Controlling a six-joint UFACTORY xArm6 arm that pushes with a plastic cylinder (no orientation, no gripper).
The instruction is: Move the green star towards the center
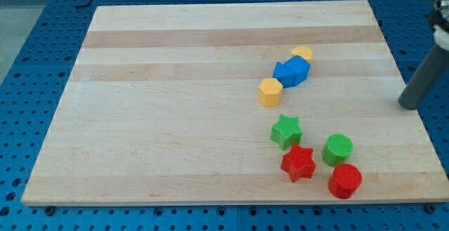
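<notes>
One green star (286,130) is found toward the board's (175,104) bottom-right corner, touching the red star (298,163); the tip (407,107), pincerless, is stationed at the right edge, well apart.

Bright, even overhead light falls on a pale wooden board (210,104), its grain bands plainly readable with only a faint sheen across the upper planks and no hard glare. Shadows are short and soft: the green star (286,130), red star (298,163), green cylinder (338,149) and red cylinder (345,180) each throw a thin dark rim close to their bases. Colours are saturated. Edges are slightly soft throughout, as in a low-resolution frame. The dark rod (422,80) at the view's right looks smooth and a little blurred. The board's sides converge toward the view's top.
</notes>
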